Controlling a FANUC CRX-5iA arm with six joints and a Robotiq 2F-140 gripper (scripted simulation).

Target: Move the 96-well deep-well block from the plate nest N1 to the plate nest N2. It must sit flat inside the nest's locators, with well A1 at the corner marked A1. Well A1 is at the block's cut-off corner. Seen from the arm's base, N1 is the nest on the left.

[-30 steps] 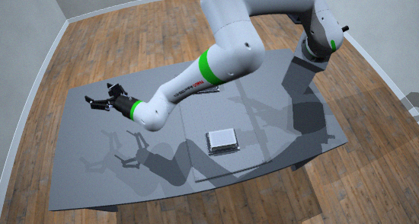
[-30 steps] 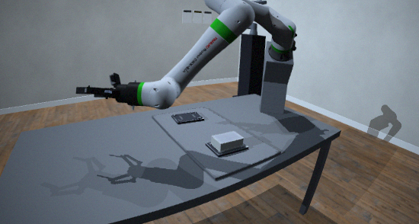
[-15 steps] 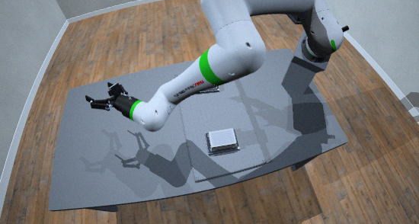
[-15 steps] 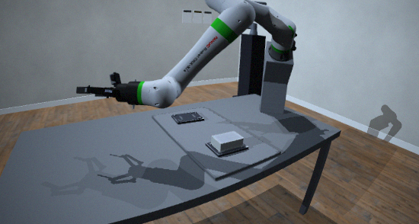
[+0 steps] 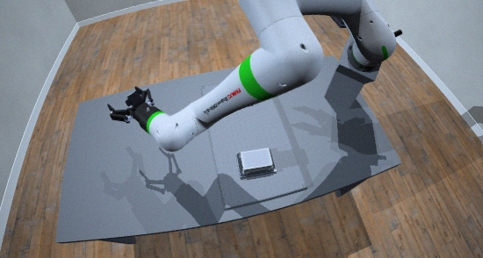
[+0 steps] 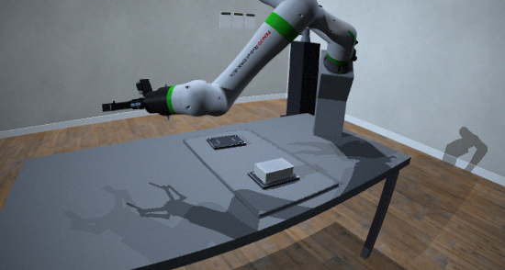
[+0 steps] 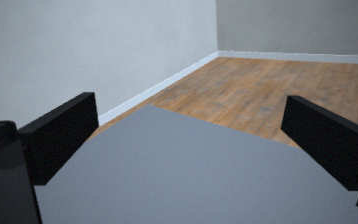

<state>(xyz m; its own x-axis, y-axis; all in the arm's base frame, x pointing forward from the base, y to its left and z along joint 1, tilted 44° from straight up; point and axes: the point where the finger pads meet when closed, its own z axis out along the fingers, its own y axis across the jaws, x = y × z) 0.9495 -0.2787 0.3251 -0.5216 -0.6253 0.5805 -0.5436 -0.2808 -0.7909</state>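
1. Deep-well block [image 5: 256, 160]: white, box-shaped, matte, with a flat pale top; well detail and the cut-off corner are too small to make out. It sits in a dark, thin-rimmed rectangular nest [image 6: 263, 180] at about 5 o'clock on the mat in the top view.
2. Second nest [image 6: 226, 141]: flat dark rectangular frame with nothing in it, toward the far end of the mat in the exterior view, well apart from the block.
3. Mat [image 6: 216, 162]: smooth grey rectangular slab with a slightly raised edge, lying on the table.
4. Table [image 5: 110, 192]: matte grey top with a curved edge, on dark legs.
5. Gripper [image 5: 128, 105]: black, angular linkage fingers spread fully apart, holding nothing. It hangs in the air at 9 o'clock of the block, far from both nests.
6. Arm [image 5: 219, 102]: glossy white rounded shells with green bands.
7. Floor [image 5: 154, 43]: brown wood planks.
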